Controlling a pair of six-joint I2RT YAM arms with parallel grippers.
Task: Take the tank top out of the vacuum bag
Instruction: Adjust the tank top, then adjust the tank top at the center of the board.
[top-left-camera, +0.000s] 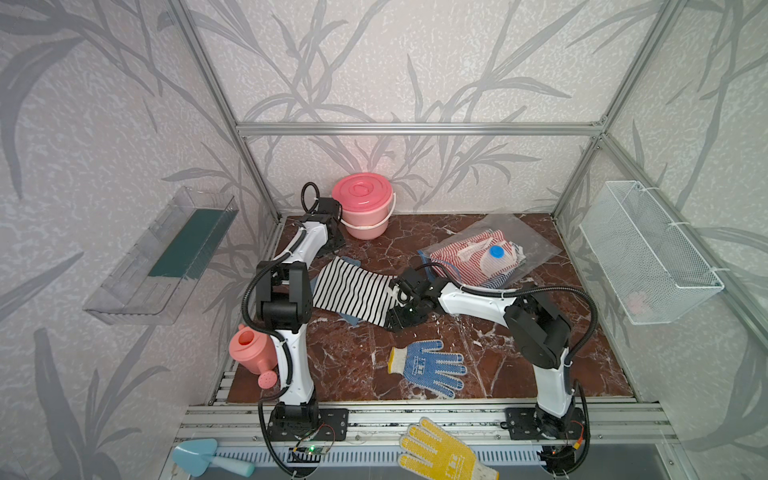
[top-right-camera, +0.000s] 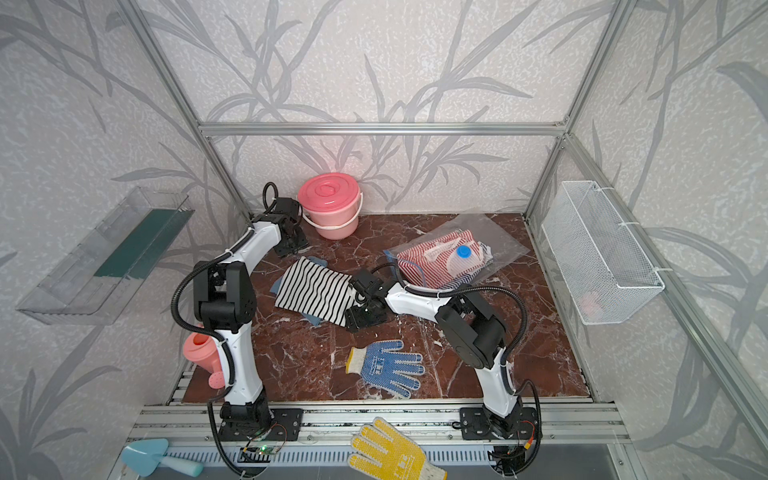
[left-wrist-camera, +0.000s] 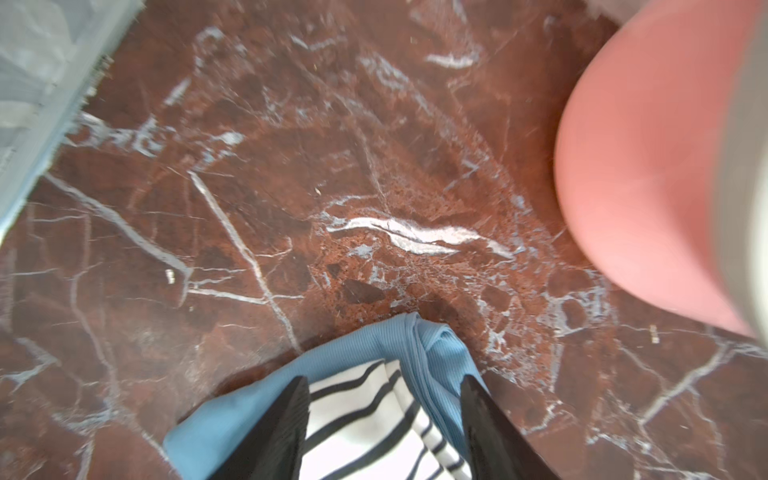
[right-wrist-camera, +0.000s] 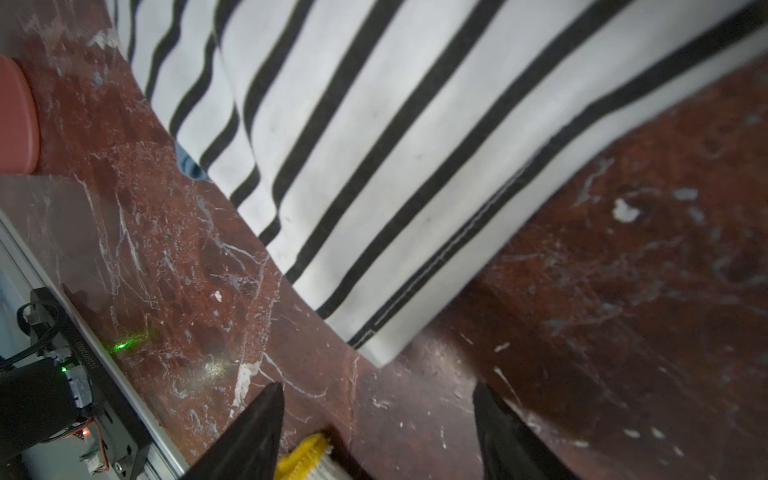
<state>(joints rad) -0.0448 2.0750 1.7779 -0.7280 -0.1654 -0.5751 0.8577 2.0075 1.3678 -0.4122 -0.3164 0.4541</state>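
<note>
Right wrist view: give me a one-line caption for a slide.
Open right gripper over the marble table, just clear of the corner of the black-and-white striped top.

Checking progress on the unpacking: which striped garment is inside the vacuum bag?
The red-and-white striped one, seen through the vacuum bag under its blue valve cap. The black-and-white striped one lies outside it.
</note>
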